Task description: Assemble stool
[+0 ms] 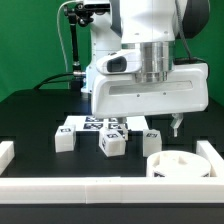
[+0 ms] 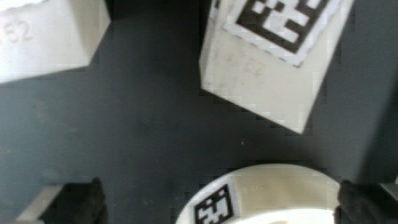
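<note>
- Step in hand, as I judge it: an early approach for a pick. All stool parts lie loose on the black table (image 1: 30, 110), with nothing joined yet.
- Left leg (image 1: 63, 140) stands at the exterior view's left, apart from the others.
- The marker board (image 1: 92, 123) lies just behind the middle leg (image 1: 112, 144).
- Right leg (image 1: 150, 139) sits near the seat disc (image 1: 180, 166), which lies rim-up close to the front border rail (image 1: 100, 190).
- The gripper (image 2: 224, 200) hangs above that right-hand group. Its dark fingers (image 2: 71, 203) are spread wide and hold nothing.
- In the wrist view a rounded tagged part (image 2: 267, 190) lies between the jaws, but I cannot tell which part it is.
- The next move likely calls for centring the jaws over one part, descending squarely, then closing.
- Writing: black-and-white square tags. Faint marks on a white block (image 2: 36, 40) look like "52", and no brand shows.
</note>
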Action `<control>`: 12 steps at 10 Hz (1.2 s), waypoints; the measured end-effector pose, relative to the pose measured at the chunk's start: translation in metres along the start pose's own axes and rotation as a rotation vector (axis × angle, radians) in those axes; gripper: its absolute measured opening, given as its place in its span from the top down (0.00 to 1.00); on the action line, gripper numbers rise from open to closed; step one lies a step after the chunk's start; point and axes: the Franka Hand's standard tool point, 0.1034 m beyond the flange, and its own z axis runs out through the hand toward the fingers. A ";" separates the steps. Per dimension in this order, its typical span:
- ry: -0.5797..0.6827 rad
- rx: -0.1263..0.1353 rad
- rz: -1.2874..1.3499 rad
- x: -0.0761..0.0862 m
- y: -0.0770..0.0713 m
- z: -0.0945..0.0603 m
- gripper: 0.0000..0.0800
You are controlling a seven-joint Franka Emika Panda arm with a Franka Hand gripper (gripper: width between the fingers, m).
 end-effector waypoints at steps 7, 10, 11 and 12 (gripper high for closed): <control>-0.088 0.028 0.330 -0.013 0.000 0.008 0.19; -0.301 0.059 0.290 -0.013 0.004 0.004 0.19; -0.352 0.064 0.290 -0.016 0.004 0.004 0.19; -0.431 0.071 0.290 -0.020 0.003 0.004 0.19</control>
